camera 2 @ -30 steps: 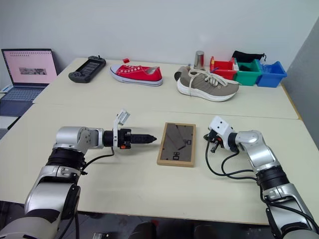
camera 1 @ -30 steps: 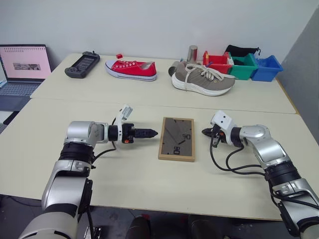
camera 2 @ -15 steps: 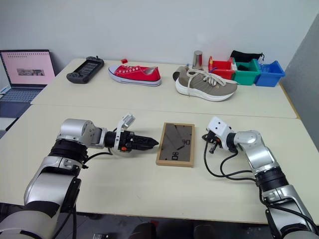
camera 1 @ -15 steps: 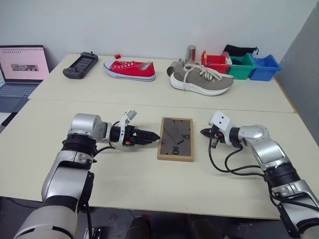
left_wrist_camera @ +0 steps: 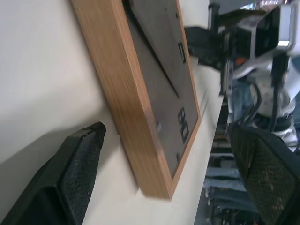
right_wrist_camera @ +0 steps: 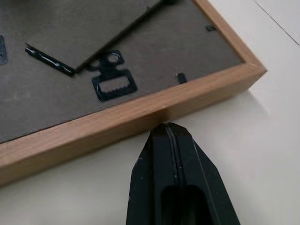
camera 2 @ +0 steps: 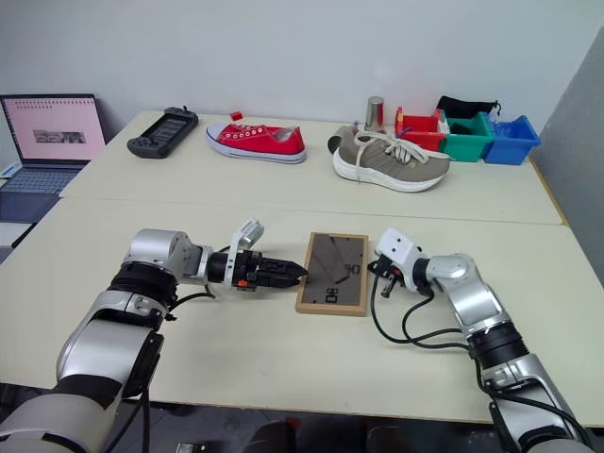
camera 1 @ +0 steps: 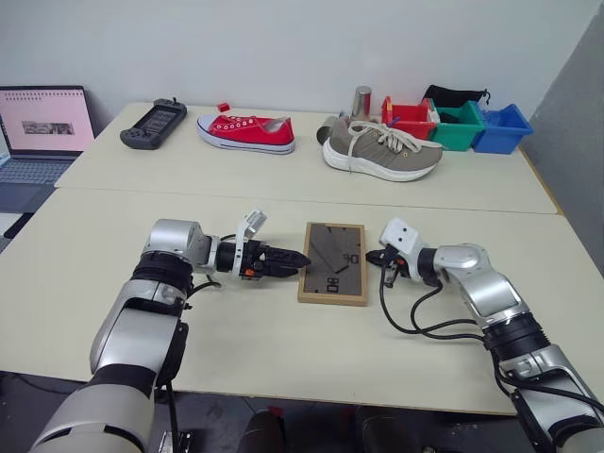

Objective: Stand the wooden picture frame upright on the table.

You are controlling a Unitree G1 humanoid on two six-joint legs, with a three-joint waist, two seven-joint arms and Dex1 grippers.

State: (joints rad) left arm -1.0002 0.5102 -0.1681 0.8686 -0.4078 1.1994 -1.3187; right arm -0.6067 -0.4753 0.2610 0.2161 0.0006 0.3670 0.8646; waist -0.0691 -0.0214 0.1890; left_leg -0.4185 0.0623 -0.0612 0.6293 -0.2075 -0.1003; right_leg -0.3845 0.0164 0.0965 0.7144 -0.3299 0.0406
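Note:
The wooden picture frame (camera 1: 333,262) lies flat on the table (camera 1: 283,359), its dark grey back panel facing up. My left gripper (camera 1: 294,260) sits low at the frame's left edge and is open. In the left wrist view its fingers (left_wrist_camera: 79,154) stand wide apart, with the frame's wooden side (left_wrist_camera: 136,117) between them. On the other side, my right gripper (camera 1: 370,256) is shut. Its closed tip (right_wrist_camera: 166,131) rests against the frame's right wooden edge (right_wrist_camera: 140,117).
On the far tabletop, beyond the seam (camera 1: 283,196), lie a red sneaker (camera 1: 245,130), a grey sneaker (camera 1: 382,151) and a game controller (camera 1: 151,123). A metal can (camera 1: 362,100) and red, green and blue bins (camera 1: 460,127) stand there too. A laptop (camera 1: 42,127) stands far left.
My left gripper has moved right to the frame's left edge and rolled. The right gripper has moved left up to the frame's right edge. The frame has not moved.

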